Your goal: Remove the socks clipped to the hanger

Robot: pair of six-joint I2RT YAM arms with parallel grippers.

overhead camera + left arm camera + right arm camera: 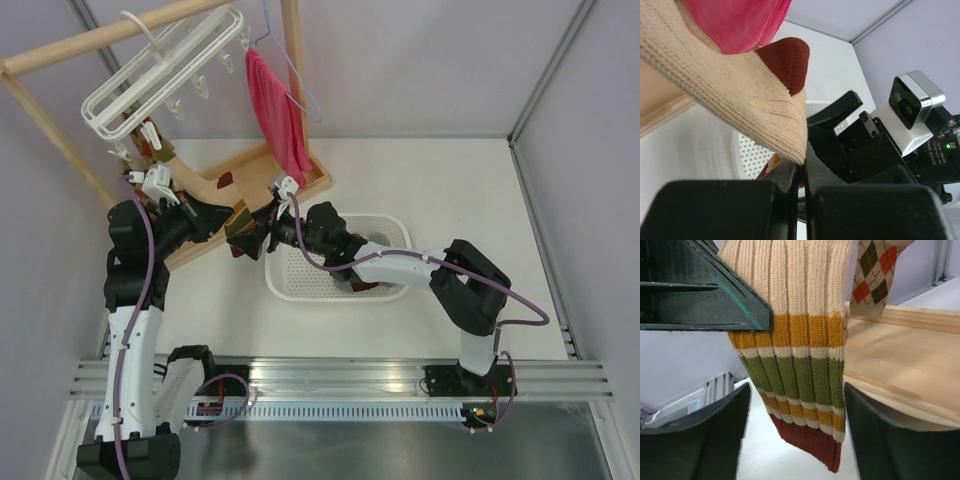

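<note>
A tan ribbed sock (740, 95) with a dark red heel is pinched at its edge by my left gripper (801, 167), whose jaws are shut. In the right wrist view the same sock (795, 340) hangs with orange, olive and red stripes at its cuff. That cuff dangles between the fingers of my right gripper (797, 390), which is open with a gap on each side. Both grippers meet over the wooden rack base, left gripper (232, 220), right gripper (262, 236). An argyle sock (875, 270) hangs behind. The white hanger (160, 75) hangs tilted at the upper left.
A white mesh basket (395, 228) sits under my right arm with cloth inside. A red cloth (277, 110) hangs on a thin blue wire hanger (300, 85). The wooden rack's base (250, 170) and rail (110, 35) stand at the back left.
</note>
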